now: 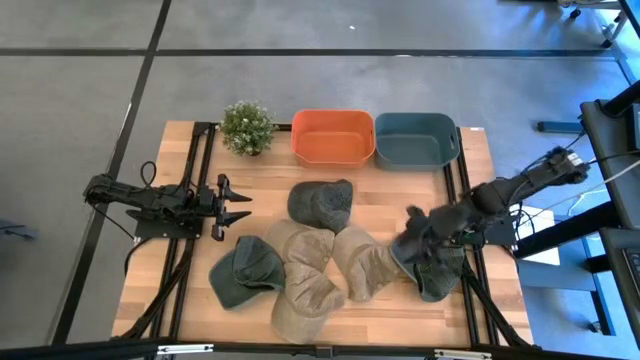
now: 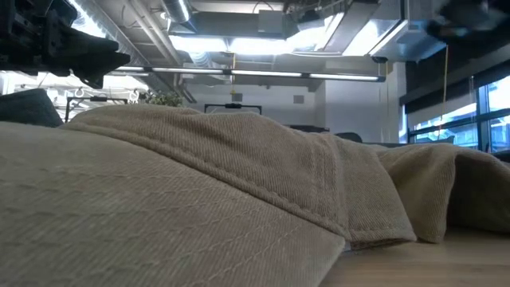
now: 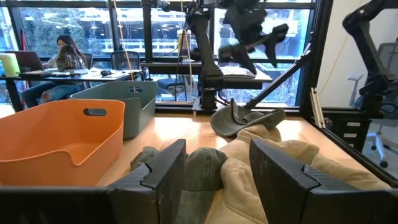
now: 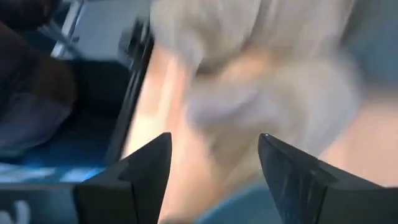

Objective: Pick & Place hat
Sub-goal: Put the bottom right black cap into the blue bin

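tan hats heaped at table near edge | right tool released, above dark hat at right edge | left tool released, idle left | orange bin, blue bin far side

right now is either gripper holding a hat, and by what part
Nothing is held. The right gripper is open above the green hat; the left gripper waits open.
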Controlling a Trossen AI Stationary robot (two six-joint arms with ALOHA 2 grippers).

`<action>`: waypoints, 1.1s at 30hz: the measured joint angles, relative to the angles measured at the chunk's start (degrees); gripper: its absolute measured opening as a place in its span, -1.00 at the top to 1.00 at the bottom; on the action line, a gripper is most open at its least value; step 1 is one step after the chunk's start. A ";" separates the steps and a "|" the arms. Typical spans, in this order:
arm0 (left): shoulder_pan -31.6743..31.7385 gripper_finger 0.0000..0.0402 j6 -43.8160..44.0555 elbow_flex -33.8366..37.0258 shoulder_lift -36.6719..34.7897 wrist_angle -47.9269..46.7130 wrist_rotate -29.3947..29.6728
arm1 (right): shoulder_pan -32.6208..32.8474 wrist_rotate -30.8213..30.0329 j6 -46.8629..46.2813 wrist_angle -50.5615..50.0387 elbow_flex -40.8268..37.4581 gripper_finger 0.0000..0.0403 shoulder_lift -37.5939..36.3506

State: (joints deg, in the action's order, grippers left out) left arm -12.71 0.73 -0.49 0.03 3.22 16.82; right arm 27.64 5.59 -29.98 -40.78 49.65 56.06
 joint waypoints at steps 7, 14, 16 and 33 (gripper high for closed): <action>0.02 0.14 -0.99 0.00 0.02 0.00 0.00 | 14.00 3.11 -27.06 -3.16 -1.21 -0.20 4.90; 0.00 0.14 -3.42 0.02 0.02 0.00 0.04 | 23.19 -0.79 -42.94 -4.72 -1.23 -0.20 12.87; 0.01 0.14 -3.46 0.02 0.01 0.00 0.04 | 24.78 0.87 -44.81 -5.43 -1.23 -0.20 15.79; 0.02 0.14 -3.07 0.02 0.01 0.04 1.14 | 33.54 8.05 -26.67 -9.51 -1.27 0.16 35.86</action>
State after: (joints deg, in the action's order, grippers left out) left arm -12.69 -2.34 -0.47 0.04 3.27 17.96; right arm 61.18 13.64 -56.65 -50.29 48.38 91.92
